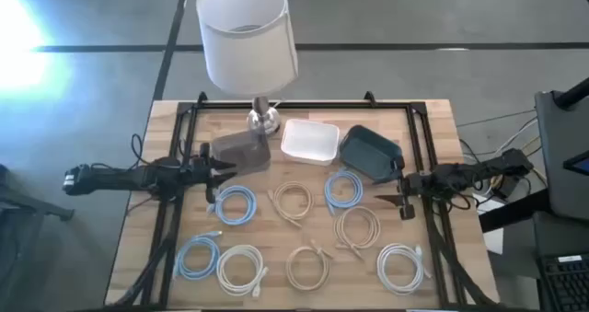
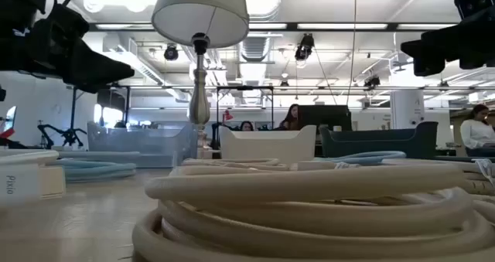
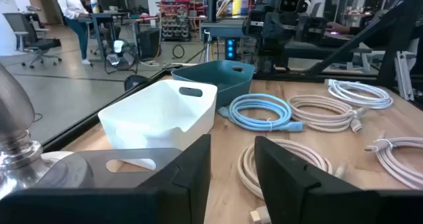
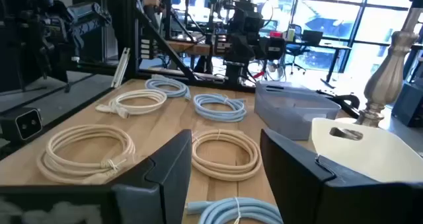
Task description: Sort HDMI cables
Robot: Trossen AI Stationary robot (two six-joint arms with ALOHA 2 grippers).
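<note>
Several coiled HDMI cables lie flat on the wooden table (image 1: 433, 128). Light blue coils (image 1: 235, 204) (image 1: 343, 189) (image 1: 197, 257), beige coils (image 1: 293, 202) (image 1: 357, 229) (image 1: 308, 266) and white coils (image 1: 241, 268) (image 1: 402, 264) show in the high view. My left gripper (image 1: 224, 175) hovers open and empty above the table's left side, beside a grey bin (image 1: 241, 153). Its fingers (image 3: 192, 178) show apart in its wrist view. My right gripper (image 1: 385, 190) hovers open and empty at the right, next to a dark teal bin (image 1: 370, 153). Its fingers (image 4: 172, 171) also stand apart.
A lamp with a white shade (image 1: 247, 31) and a metal base (image 1: 262, 119) stands at the far middle. A white bin (image 1: 310, 142) sits between the grey and teal bins. A black frame (image 1: 184, 119) runs along the table's sides. People sit in the room behind (image 2: 292, 117).
</note>
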